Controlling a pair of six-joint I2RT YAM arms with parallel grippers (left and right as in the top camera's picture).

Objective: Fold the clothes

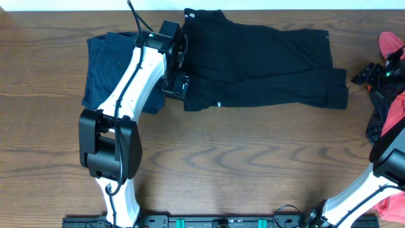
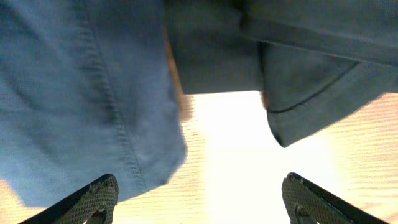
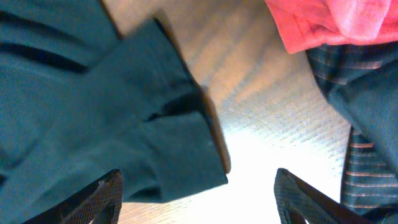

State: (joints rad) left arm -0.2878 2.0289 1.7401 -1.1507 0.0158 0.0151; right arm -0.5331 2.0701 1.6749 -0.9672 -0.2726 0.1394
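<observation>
Black garment (image 1: 266,63) flat, long axis L-R, leg ends right; left hand (image 2: 199,188) & right hand (image 3: 198,182) released.

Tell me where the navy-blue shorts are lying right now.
In the overhead view the navy-blue shorts lie at the upper left of the table, partly under the left arm, just left of the long black garment.

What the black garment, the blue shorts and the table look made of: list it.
Black garment: soft matte fabric, lying limp and creased. Blue shorts: woven cloth, likely cotton; stitched seam shows. Table: wood or wood-look laminate; grain lines.
</observation>
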